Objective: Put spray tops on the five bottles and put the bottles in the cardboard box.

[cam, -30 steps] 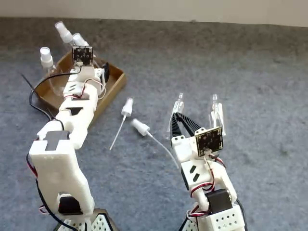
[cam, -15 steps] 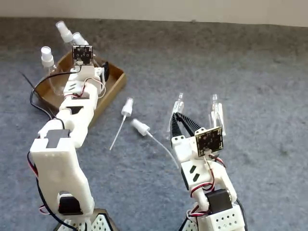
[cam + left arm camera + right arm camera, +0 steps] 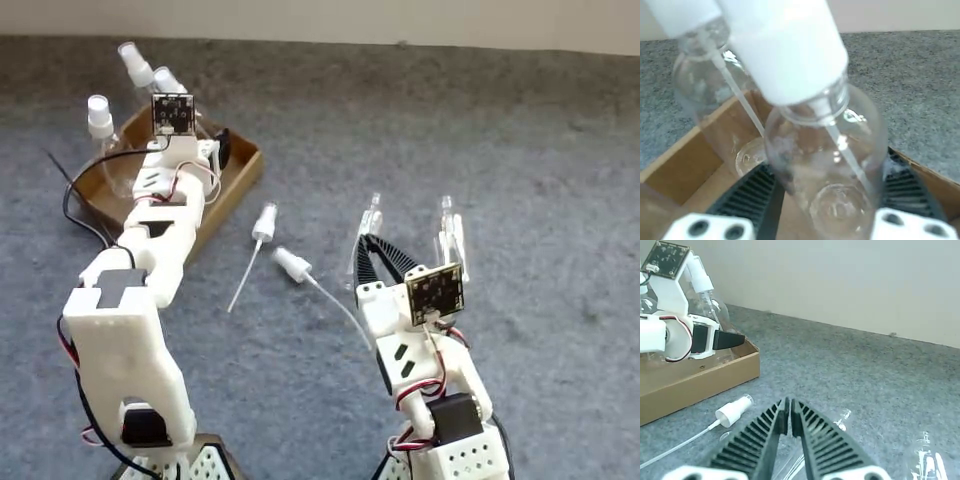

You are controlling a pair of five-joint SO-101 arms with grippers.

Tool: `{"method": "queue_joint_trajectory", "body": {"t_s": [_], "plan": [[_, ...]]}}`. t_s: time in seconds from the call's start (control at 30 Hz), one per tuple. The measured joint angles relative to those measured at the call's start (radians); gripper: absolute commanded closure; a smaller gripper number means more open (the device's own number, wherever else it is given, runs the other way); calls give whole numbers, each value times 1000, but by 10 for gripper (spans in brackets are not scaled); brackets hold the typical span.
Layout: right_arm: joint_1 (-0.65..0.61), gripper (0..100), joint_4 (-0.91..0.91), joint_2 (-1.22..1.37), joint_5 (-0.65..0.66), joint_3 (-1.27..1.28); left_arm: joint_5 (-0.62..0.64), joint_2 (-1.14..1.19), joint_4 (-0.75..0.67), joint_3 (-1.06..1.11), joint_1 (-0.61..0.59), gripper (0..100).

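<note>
The cardboard box [image 3: 240, 176] sits at the far left and holds three clear bottles with white spray tops. My left gripper [image 3: 202, 142] is down in the box, opening around one capped bottle [image 3: 830, 145], with a black finger on each side. A second capped bottle [image 3: 705, 85] stands just behind it. Two loose spray tops [image 3: 265, 222] [image 3: 292, 264] lie on the carpet between the arms, dip tubes trailing. Two uncapped bottles [image 3: 366, 232] [image 3: 450, 236] lie on their sides in front of the right arm. My right gripper [image 3: 368, 250] hangs shut and empty over the nearer one [image 3: 841, 419].
Grey carpet [image 3: 520, 130] covers the table, and open floor stretches to the right of the box. A black cable [image 3: 66, 200] loops beside the box's left wall. A pale wall [image 3: 850, 280] rises behind the table's far edge.
</note>
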Motion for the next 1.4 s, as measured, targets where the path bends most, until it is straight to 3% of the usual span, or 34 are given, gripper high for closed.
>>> {"method": "queue_joint_trajectory", "body": {"t_s": [0.17, 0.33, 1.4], "plan": [[0, 993, 0, 0, 0, 0, 0, 0, 0, 0, 0, 731], [0, 993, 0, 0, 0, 0, 0, 0, 0, 0, 0, 648], [0, 993, 0, 0, 0, 0, 0, 0, -2, 14, 0, 644]]}}
